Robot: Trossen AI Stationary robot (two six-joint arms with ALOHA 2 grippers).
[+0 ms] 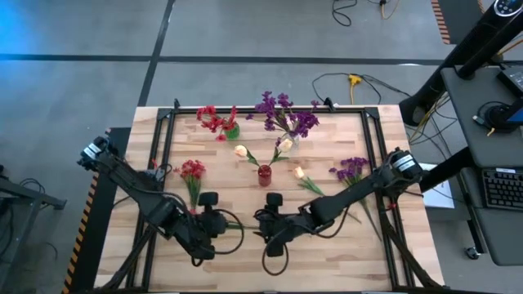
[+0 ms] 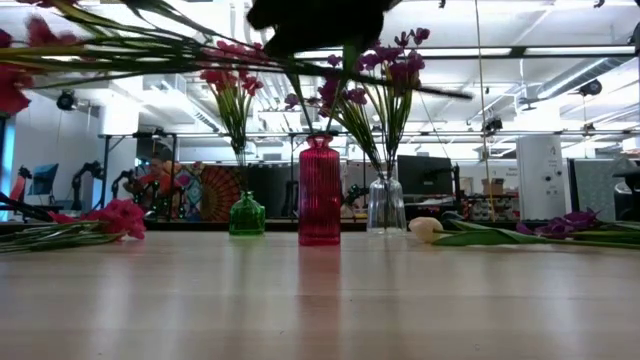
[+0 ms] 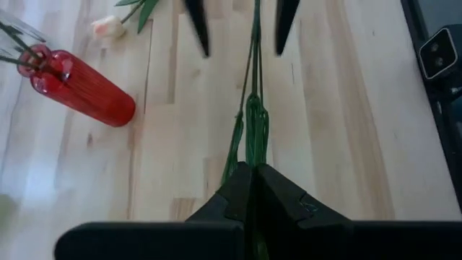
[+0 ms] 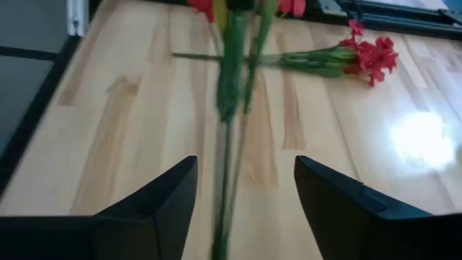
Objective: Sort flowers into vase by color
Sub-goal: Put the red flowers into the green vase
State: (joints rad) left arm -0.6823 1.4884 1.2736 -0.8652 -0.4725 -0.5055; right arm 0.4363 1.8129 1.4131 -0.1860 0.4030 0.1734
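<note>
left gripper (image 1: 219, 222): jaws clamped on the stem of a flower sprig (image 3: 254, 123), lifted near-centre over the worktop (image 1: 343, 261).
right gripper (image 1: 263, 229): jaws apart astride that stem; you close squarely as the left lets go.

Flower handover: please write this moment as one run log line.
left claw: shut on thin green flower stem | right claw: open around stem | red ribbed glass vase: upright
</note>
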